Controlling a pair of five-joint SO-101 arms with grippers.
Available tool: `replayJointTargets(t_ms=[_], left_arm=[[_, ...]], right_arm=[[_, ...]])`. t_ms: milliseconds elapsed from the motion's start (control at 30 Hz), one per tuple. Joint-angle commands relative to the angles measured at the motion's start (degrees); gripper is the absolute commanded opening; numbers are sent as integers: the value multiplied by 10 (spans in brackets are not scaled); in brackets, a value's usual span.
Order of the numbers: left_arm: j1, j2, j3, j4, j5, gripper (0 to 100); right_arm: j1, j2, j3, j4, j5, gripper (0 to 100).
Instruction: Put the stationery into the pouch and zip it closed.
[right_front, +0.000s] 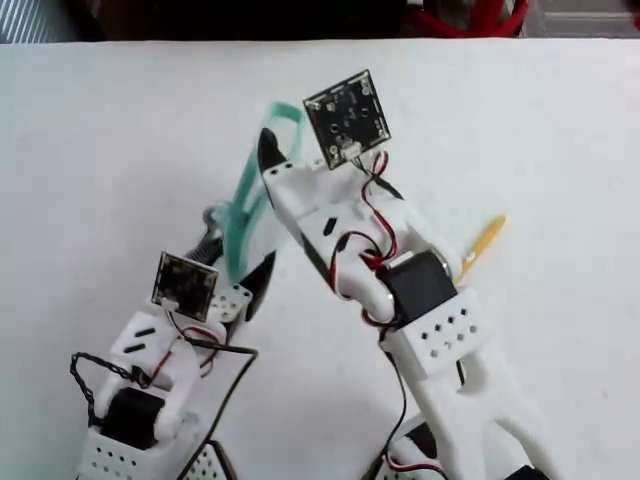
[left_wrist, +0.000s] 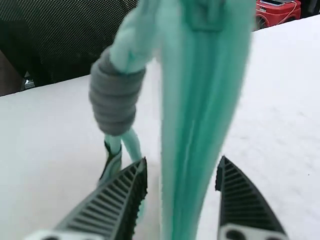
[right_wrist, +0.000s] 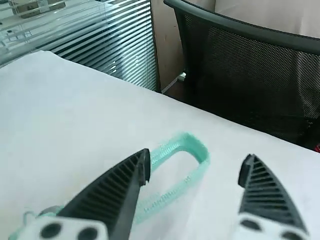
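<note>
**A:** From the high view, where does the pouch sit?

**B:** The teal pouch (right_front: 243, 215) stands on edge on the white table (right_front: 100, 150), between the two arms. The right gripper (right_front: 275, 152) is at its far end and the left gripper (right_front: 252, 278) is at its near end. A grey pull (right_front: 210, 222) hangs just beside the pouch, on the side away from the right arm. A yellow pencil (right_front: 483, 245) lies well apart from the pouch, past the right arm, which partly hides it.

**A:** And the left wrist view?

**B:** The pouch (left_wrist: 200, 100) runs as a narrow edge-on strip between the left gripper's (left_wrist: 182, 161) two ribbed jaws. The jaws are spread, one on each side of the pouch, and are not clenched on it. I cannot tell whether either tip touches the fabric. The grey pull (left_wrist: 115, 97) hangs on a teal cord just beside the pouch, above the table (left_wrist: 45, 150).

**A:** The right wrist view?

**B:** The right gripper (right_wrist: 196, 156) is released, with its jaws wide apart. The teal rim of the pouch (right_wrist: 170, 150) curves below and between them, touching neither. Beyond the pouch, past the table's edge, are a black mesh chair (right_wrist: 260, 75) and window blinds (right_wrist: 100, 40).
</note>
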Motion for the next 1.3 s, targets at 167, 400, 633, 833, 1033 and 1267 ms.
replayJointTargets(t_ms=[167,400,633,833,1033,1267], left_arm=[[-4,-6,-3,-14,5,229],[-4,-6,-3,-14,5,229],[-4,-6,-3,-13,5,229],[-4,-6,-3,-12,5,229],[-3,-6,-3,-11,5,229],[-3,-6,-3,-11,5,229]], right_arm=[[212,-46,-152,202,82,251],[433,127,-114,270,190,251],[452,328,-113,291,165,251],[452,445,-116,228,76,251],[449,540,-126,159,8,251],[458,669,-264,217,11,211]])
